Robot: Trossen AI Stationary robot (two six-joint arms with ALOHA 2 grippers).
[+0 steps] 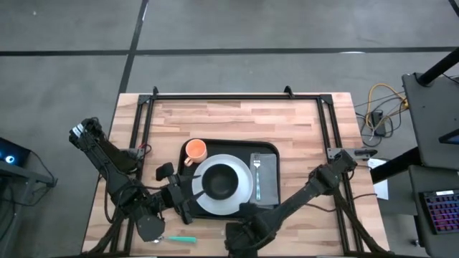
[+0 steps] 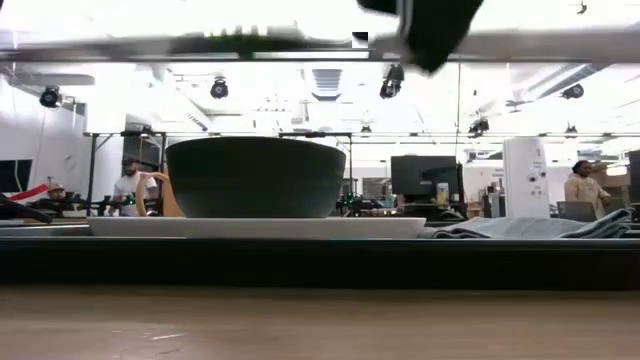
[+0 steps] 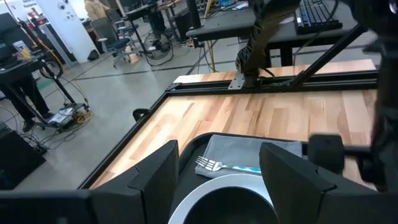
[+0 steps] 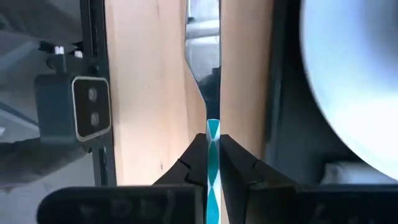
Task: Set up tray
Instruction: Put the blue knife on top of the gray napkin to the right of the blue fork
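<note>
— Teal handle, steel blade: is the knife (image 4: 205, 74) secure?

— Yes. Your right gripper (image 4: 212, 140) is clamped shut on the handle, low over the wood at the table's near edge. Lift it level before you swing, so the blade doesn't catch the rim.

— And the tray (image 1: 229, 147)?

— It sits mid-table, just beside those fingers, its near edge running parallel to the knife across a strip of bare wood. Aim for the grey napkin (image 1: 268, 188) beside the fork (image 1: 257, 172). Your left gripper (image 3: 224, 171) hangs half open over the tray's left end, so keep clear of it.
</note>
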